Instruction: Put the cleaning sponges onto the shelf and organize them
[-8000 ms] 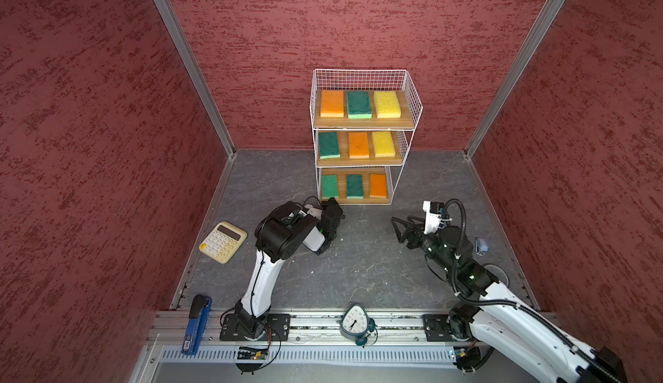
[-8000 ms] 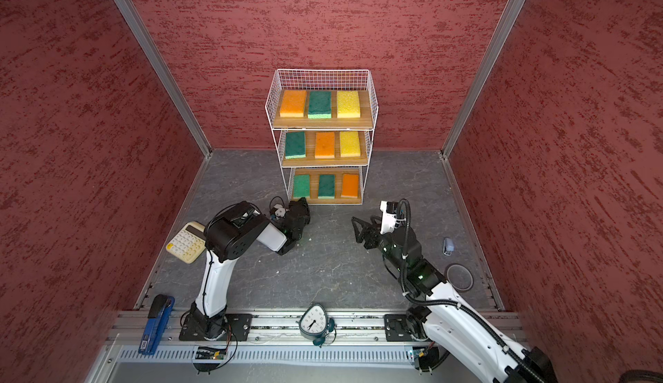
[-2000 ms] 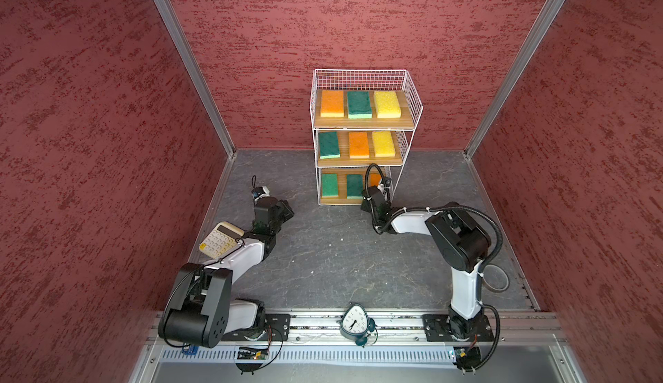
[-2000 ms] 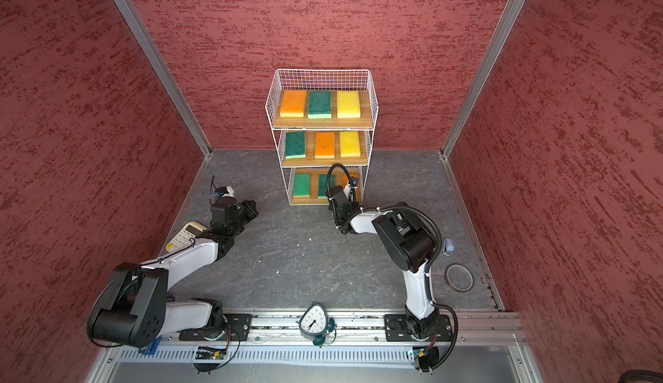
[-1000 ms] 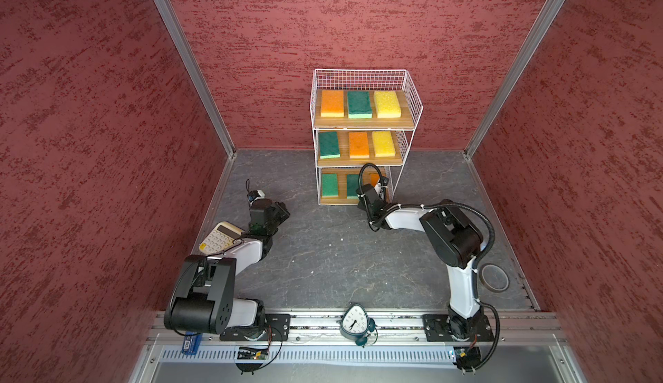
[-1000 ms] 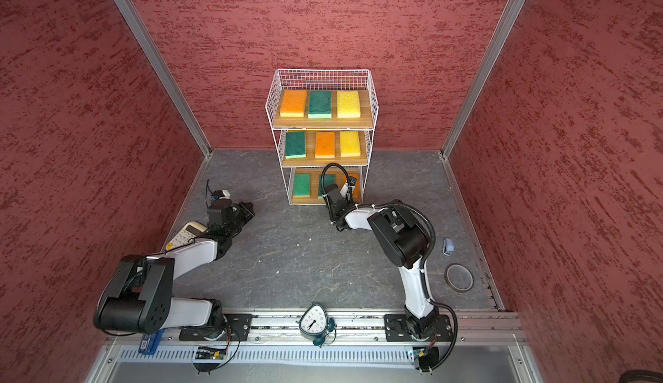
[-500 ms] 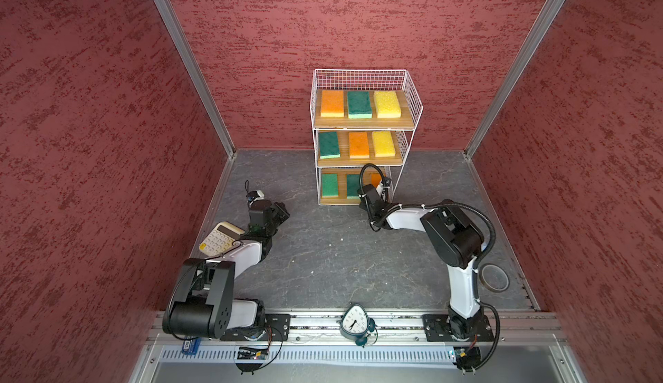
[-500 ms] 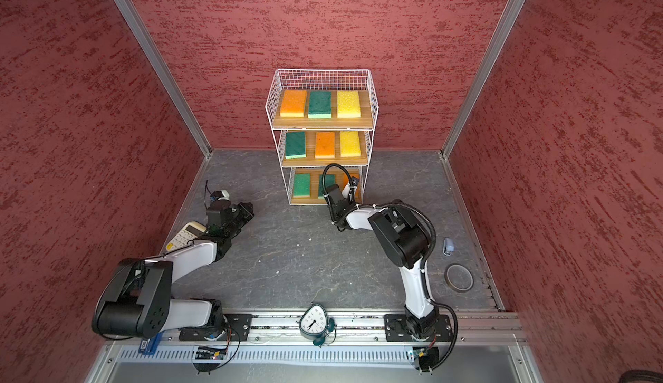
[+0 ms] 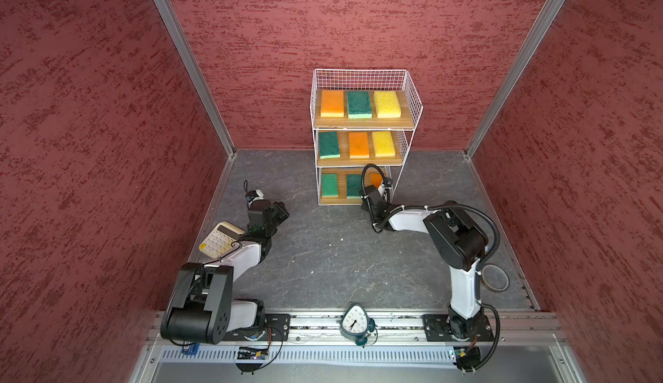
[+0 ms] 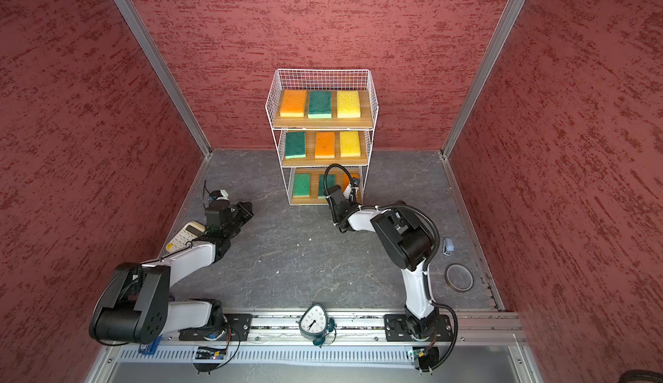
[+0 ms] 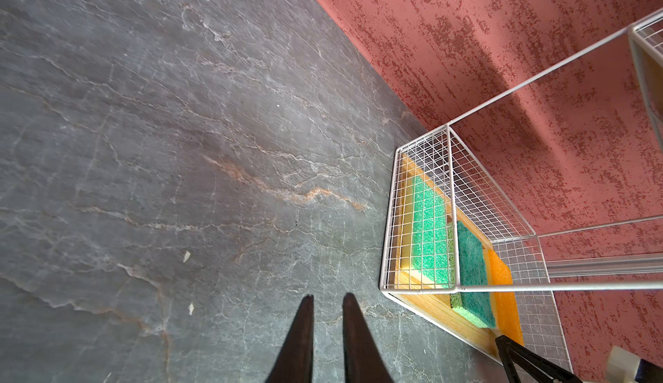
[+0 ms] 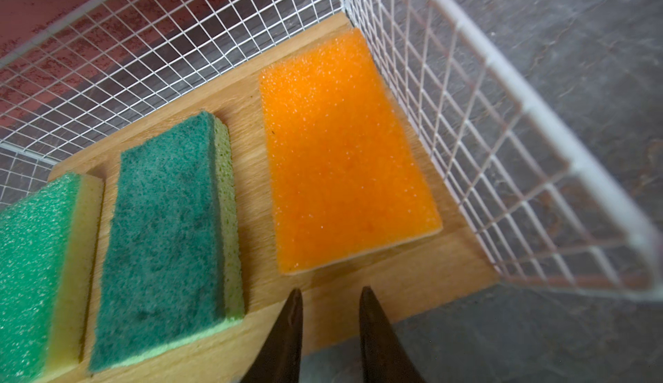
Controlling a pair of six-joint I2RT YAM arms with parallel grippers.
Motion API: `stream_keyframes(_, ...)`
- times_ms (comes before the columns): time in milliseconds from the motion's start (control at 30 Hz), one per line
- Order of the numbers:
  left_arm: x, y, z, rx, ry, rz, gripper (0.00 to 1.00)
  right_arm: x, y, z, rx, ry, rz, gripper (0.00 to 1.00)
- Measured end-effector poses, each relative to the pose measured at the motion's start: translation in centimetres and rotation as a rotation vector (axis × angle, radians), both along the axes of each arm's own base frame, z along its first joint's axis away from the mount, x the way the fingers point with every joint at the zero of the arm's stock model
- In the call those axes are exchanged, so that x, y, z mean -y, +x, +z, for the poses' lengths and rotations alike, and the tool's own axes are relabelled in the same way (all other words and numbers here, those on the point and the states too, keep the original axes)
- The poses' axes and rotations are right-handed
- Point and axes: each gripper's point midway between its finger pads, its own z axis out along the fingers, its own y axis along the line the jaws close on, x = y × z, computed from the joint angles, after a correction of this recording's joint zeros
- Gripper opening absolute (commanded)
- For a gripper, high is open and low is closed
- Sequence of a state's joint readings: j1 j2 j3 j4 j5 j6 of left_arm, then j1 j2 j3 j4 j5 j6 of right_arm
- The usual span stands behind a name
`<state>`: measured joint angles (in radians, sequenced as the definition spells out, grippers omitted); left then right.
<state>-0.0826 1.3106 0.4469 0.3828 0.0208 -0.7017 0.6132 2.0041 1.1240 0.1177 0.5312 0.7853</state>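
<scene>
While right tool (image 12: 330,289) is hovering, tips apart, empty, orange sponge (image 12: 348,151) is lying just ahead. Its long axis is running straight away.

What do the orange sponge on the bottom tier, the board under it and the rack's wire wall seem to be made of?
Orange sponge: probably soft foam, matte; its top is grainy with tiny glinting pores. Board: light wood or wood-look laminate, smooth; fine straight grain shows. Wire wall: likely thin metal rods coated white; they cross in an even grid.
</scene>
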Motion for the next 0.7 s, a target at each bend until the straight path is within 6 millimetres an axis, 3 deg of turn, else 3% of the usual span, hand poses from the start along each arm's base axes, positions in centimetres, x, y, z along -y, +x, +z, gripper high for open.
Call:
stream_keyframes(167, 0.1, -0.5, 0.3, 0.0, 0.009, 0.003, 0.18, -1.8, -0.3, 2.6, 0.054, -0.017, 0.069, 0.37)
stream_keyframes(333, 0.2, -1.0, 0.8, -0.002, 0.035, 0.009, 0.18, -3.3, -1.4, 6.7, 0.123, 0.005, 0.118, 0.41)
stream_keyframes(533, 0.3, -1.7, 2.0, -0.011, 0.092, 0.002, 0.19, -2.2, -2.7, 9.9, 0.157, 0.024, 0.115, 0.45)
stream_keyframes(700, 0.7, -2.4, 4.7, 0.012, 0.174, -0.019, 0.25, -0.5, -4.8, 10.1, 0.136, 0.007, 0.118, 0.56)
